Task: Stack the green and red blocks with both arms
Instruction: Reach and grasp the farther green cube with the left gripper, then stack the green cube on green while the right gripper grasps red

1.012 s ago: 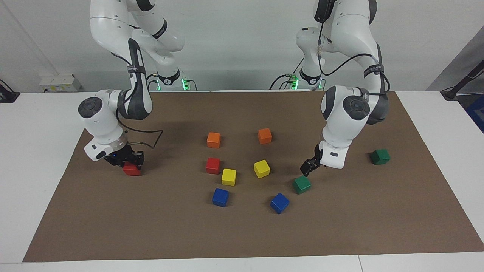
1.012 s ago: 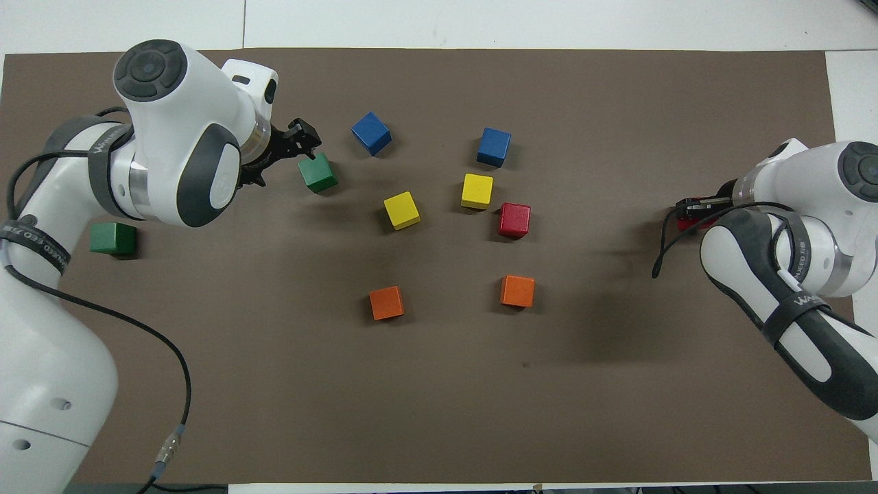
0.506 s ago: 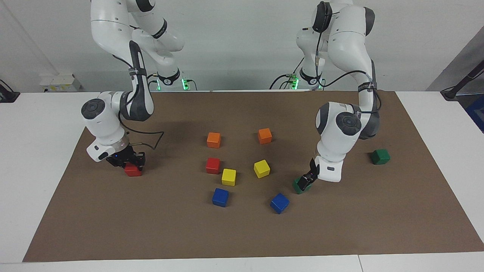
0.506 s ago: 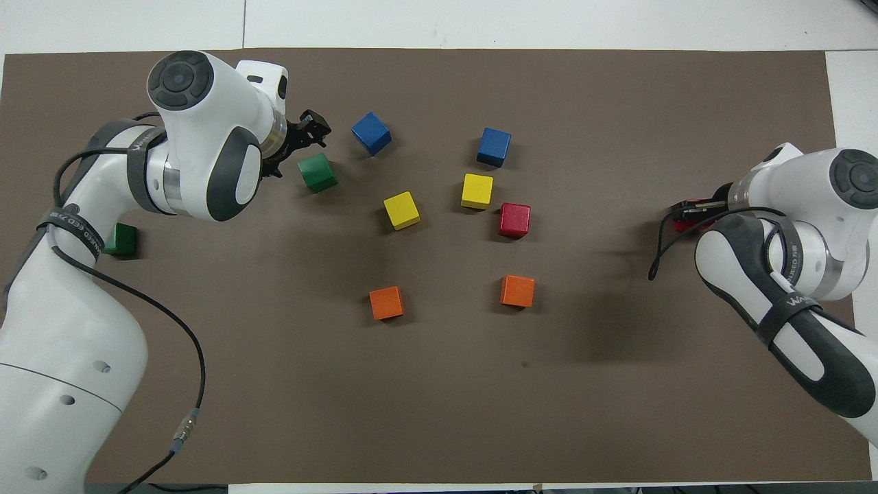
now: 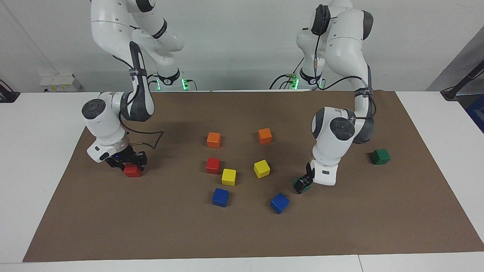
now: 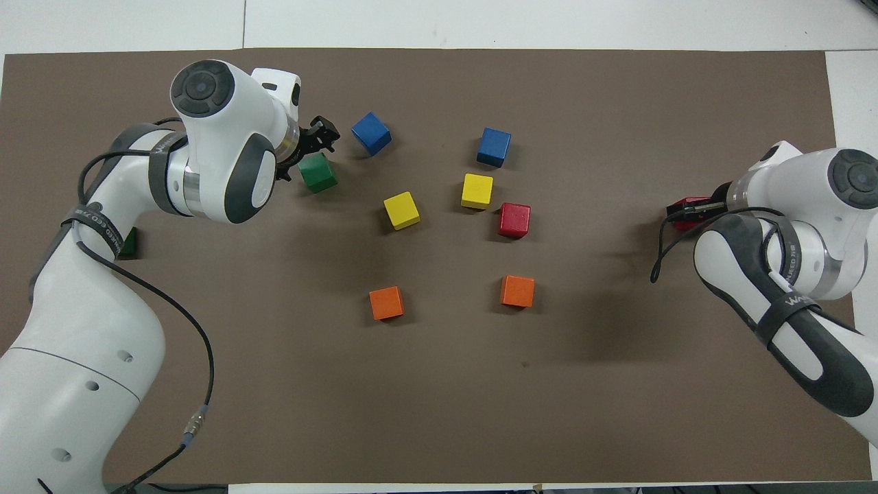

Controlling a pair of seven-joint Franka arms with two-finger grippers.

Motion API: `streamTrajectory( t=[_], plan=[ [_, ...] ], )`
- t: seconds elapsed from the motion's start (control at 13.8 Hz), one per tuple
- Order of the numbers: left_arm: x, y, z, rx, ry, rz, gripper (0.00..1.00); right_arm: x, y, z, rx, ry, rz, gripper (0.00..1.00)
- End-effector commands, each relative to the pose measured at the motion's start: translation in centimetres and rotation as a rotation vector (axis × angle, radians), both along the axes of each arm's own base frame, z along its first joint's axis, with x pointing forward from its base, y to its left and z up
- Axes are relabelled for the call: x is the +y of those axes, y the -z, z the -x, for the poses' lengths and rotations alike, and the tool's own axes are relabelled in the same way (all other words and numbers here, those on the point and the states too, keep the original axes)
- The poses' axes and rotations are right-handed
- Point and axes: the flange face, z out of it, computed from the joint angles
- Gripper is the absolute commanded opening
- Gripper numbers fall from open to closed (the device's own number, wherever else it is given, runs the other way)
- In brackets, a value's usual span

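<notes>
Since a second ago my left gripper (image 5: 303, 184) has dropped from above the green block (image 5: 301, 184) down close to it; my right gripper (image 5: 126, 161) has barely shifted over its red block (image 5: 132, 170). No stack exists yet, all four task blocks are on the brown mat (image 5: 242, 234), so I judge this as early: the left pickup underway, the right gripper down at its red block, nothing lifted. Left gripper is low over the green block, fingers open just above it; they have not pinched it yet. That block sits at about 4 o'clock from the yellow block (image 5: 261, 168) and 1 o'clock from the blue block (image 5: 279, 203) in the facing view. Right gripper is down at the red block toward the right arm's end of the table, fingers either side of its top; clamped or not I cannot tell. Overhead view shows only a sliver of that red block poking out at 9 o'clock from the right wrist. Second green block (image 5: 379, 156) lies alone toward the left arm's end, at roughly 2 o'clock from my left gripper in the facing view, well apart. Second red block (image 5: 213, 165) is in the middle cluster, touching or nearly touching another yellow block (image 5: 228, 176) at its 4 o'clock. Left to do: grip, lift, carry each block to its same-colour partner, set down, release. Orange blocks (image 5: 213, 139) stay untouched.
</notes>
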Motion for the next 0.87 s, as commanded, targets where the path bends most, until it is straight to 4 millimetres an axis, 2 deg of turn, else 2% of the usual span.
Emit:
streamTrajectory(
  t=[0.0, 0.14, 0.29, 0.36, 0.43, 0.51, 0.65, 0.8],
  plan=[
    [-0.3, 0.8, -0.6, -0.034, 0.022, -0.054, 1.00, 0.6, -4.5, -0.5, 0.038, -0.023, -0.002, 1.00],
    [-0.2, 1.0, -0.5, -0.032, 0.032, -0.069, 0.88, 1.3, -8.0, -1.2, 0.060, -0.013, -0.005, 1.00],
    [-0.3, 1.1, -0.4, -0.029, 0.032, -0.070, 0.63, 4.8, -11.6, -1.9, 0.076, 0.017, -0.004, 1.00],
    [-0.4, 1.2, -0.3, -0.028, 0.034, -0.070, 0.42, 6.2, -13.4, -2.3, 0.085, 0.053, -0.005, 1.00],
    [-0.5, 1.3, -0.2, -0.026, 0.035, -0.069, 0.12, 9.0, -14.9, -2.6, 0.095, 0.092, -0.006, 1.00],
    [-0.8, 1.5, 0.0, -0.026, 0.040, -0.069, 0.00, 11.7, -15.6, -2.6, 0.096, 0.135, -0.004, 1.00],
    [-0.8, 1.7, 0.1, -0.026, 0.041, -0.068, 0.00, 17.2, -15.9, -2.2, 0.077, 0.206, -0.009, 1.00],
    [-0.8, 0.9, -0.2, -0.025, 0.034, -0.062, 0.00, 22.2, -15.8, -1.5, 0.039, 0.227, -0.021, 1.00]
  ],
)
